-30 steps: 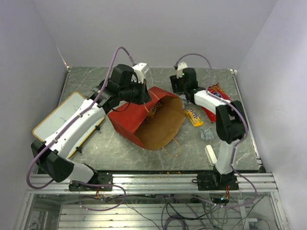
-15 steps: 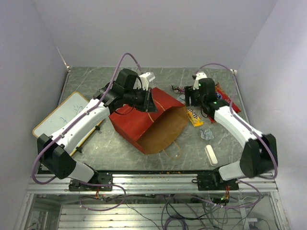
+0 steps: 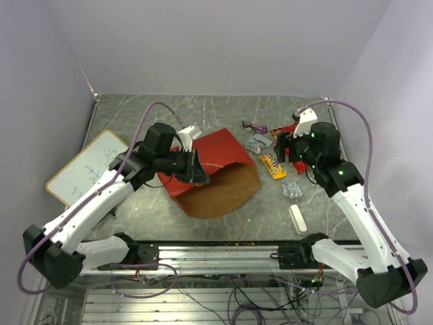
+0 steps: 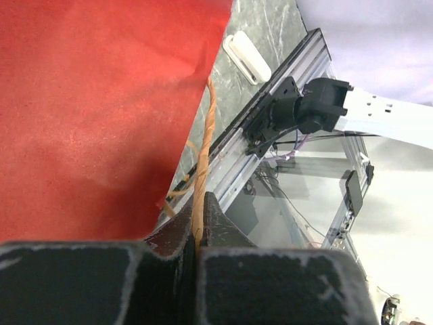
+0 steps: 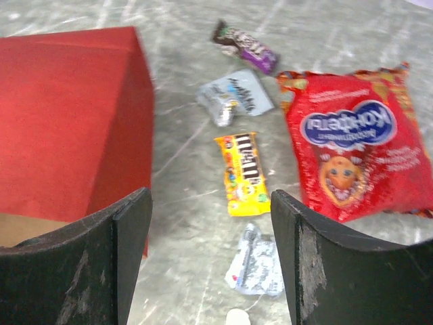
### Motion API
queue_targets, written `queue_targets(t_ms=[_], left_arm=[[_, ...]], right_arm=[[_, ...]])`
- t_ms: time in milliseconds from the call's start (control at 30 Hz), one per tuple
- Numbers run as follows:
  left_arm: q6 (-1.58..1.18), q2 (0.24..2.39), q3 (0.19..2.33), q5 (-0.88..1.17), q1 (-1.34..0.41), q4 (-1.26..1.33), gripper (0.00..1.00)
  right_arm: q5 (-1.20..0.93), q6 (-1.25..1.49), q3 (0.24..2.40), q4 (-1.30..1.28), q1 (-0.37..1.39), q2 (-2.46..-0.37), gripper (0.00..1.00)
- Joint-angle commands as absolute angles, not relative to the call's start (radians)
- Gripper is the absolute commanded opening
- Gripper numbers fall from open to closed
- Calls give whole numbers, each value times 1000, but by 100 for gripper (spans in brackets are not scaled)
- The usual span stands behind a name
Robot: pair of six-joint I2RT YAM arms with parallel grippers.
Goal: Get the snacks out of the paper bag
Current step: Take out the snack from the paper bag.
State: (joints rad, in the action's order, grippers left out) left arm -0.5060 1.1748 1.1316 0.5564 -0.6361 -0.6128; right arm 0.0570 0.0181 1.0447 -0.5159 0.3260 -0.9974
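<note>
The paper bag (image 3: pixel 223 150) lies on its side mid-table, mouth toward the near edge, with its tan handle (image 4: pixel 207 135) pinched in the closed left gripper (image 4: pixel 199 206). The red packet (image 5: pixel 352 159) lies near the right edge, largely hidden from above by the partly open right gripper (image 5: pixel 208 198). Yellow (image 5: pixel 242 172), silver (image 5: pixel 233 98) and purple (image 5: pixel 247 47) wrappers lie between packet and bag.
</note>
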Motion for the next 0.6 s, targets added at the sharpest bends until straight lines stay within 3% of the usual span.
queue_targets(t_ms=[0, 300, 567], left_arm=[[-578, 1052, 1057, 520, -640, -599, 7], [-659, 1102, 1095, 513, -640, -489, 7], [-655, 1242, 1242, 486, -643, -491, 7]], right_arm=[[-218, -31, 1030, -558, 334, -914, 71], [-551, -91, 949, -418, 390, -770, 68], [-781, -407, 940, -505, 410, -780, 67]])
